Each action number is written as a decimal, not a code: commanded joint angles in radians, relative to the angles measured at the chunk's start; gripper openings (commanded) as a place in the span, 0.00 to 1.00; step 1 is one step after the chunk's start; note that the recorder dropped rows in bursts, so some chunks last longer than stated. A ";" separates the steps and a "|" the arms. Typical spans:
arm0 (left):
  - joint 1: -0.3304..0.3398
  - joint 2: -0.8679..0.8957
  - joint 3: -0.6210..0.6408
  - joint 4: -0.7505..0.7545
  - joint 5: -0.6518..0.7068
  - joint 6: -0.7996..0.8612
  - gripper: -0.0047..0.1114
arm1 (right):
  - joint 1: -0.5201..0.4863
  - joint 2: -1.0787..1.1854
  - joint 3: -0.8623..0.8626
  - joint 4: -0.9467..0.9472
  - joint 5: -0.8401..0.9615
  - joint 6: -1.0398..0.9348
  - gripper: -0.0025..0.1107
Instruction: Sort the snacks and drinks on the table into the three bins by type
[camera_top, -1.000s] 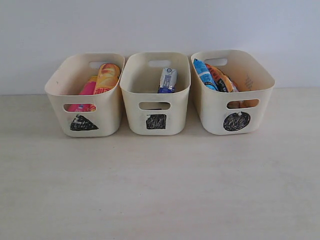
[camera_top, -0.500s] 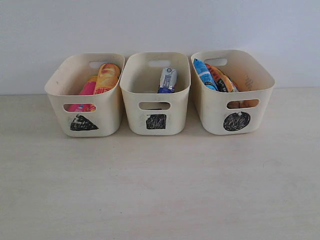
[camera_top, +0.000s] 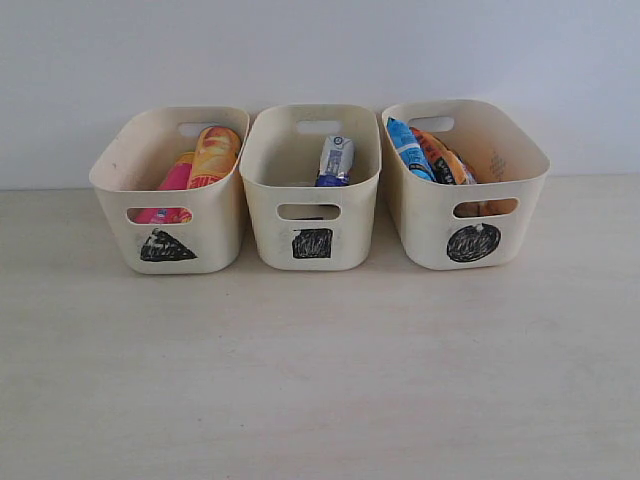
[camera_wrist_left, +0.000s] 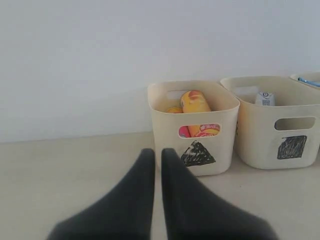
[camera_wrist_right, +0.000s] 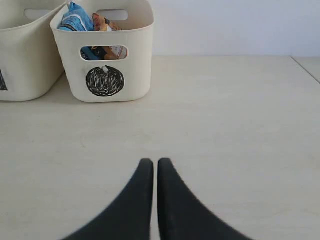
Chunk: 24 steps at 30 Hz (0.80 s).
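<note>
Three cream bins stand in a row at the back of the table (camera_top: 320, 380). The triangle bin (camera_top: 170, 245) holds the pink tube (camera_top: 175, 180) and the yellow-orange tube (camera_top: 214, 155). Inside the square bin (camera_top: 312, 243) leans the white-and-blue pack (camera_top: 336, 158); the dark purple box is hidden. The circle bin (camera_top: 472, 240) holds the blue bag (camera_top: 408, 148) and the orange-brown bag (camera_top: 440, 158). Neither arm shows in the exterior view. My left gripper (camera_wrist_left: 157, 153) is shut and empty, short of the triangle bin (camera_wrist_left: 197, 152). My right gripper (camera_wrist_right: 154, 163) is shut and empty, well back from the circle bin (camera_wrist_right: 105, 80).
A plain white wall rises right behind the bins. In the right wrist view the table's edge (camera_wrist_right: 306, 66) shows far off to one side. The bins stand close together with narrow gaps between them.
</note>
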<state>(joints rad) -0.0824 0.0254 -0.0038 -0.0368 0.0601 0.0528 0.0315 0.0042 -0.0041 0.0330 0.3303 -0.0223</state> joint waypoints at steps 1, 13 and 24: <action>0.002 -0.014 0.004 -0.008 0.033 -0.014 0.07 | -0.003 -0.004 0.004 -0.002 -0.008 -0.002 0.02; 0.016 -0.025 0.004 -0.008 0.181 -0.018 0.07 | -0.003 -0.004 0.004 -0.002 -0.008 -0.002 0.02; 0.018 -0.025 0.004 -0.008 0.225 -0.018 0.07 | -0.003 -0.004 0.004 -0.002 -0.006 -0.002 0.02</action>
<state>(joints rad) -0.0690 0.0041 -0.0038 -0.0368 0.2808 0.0440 0.0315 0.0042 -0.0041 0.0330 0.3303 -0.0223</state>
